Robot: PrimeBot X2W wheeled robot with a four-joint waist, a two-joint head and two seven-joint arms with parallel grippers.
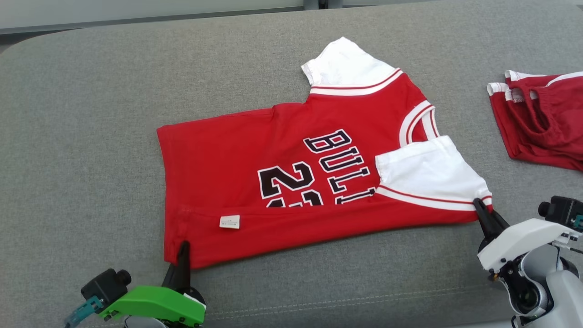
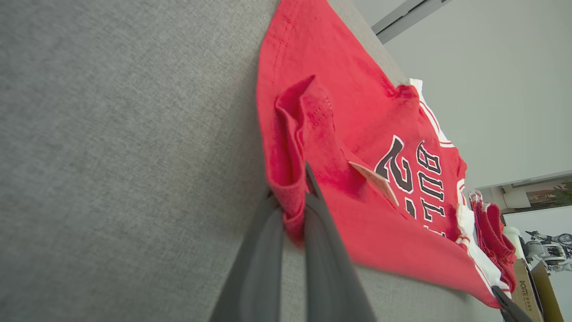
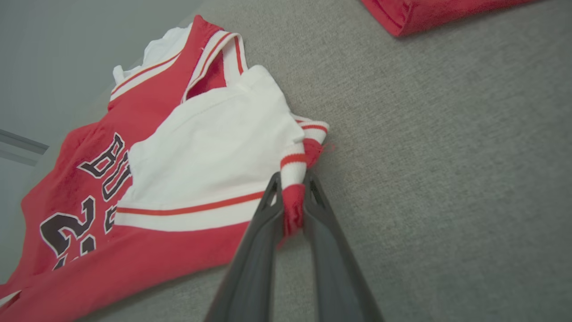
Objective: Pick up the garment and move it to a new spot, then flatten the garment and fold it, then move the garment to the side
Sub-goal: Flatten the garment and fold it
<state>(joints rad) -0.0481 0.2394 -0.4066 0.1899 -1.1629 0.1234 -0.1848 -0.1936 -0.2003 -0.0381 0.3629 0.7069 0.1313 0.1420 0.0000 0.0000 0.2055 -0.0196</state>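
- Jersey (image 1: pixel 291 182), head view: soft red knit lying flat on a grey woven cushion (image 1: pixel 91 136). Its near long edge is folded over, and the fold cuts off the black lettering and number. The sleeves are white with ribbed red-and-white trim, and one is turned in over the chest. A small white label (image 1: pixel 229 222) sits on the folded strip.
- Head view: the green-shelled left gripper (image 1: pixel 183 248) has its dark fingers pressed together on the jersey's near hem corner. The white-shelled right gripper (image 1: pixel 479 207) is clamped on the jersey's near shoulder corner, at the trim.
- Head view: well apart from the jersey's collar end lies a crumpled second red garment (image 1: pixel 542 123), cut off by the frame edge.
- Left wrist view: the left gripper (image 2: pixel 292 197) nips a bunched, stitched hem fold of the jersey (image 2: pixel 357 134), and red cloth fills the gap between its smooth tapered fingers. At the jersey's far end the right gripper (image 2: pixel 505 299) shows as a dark tip only, beside a partly visible cardboard box (image 2: pixel 523 281).
- Right wrist view: the right gripper (image 3: pixel 292 188) squeezes the ribbed cuff edge of the jersey (image 3: pixel 178 156), which is rolled red and white between the fingers. The lettering is half covered by the white sleeve.
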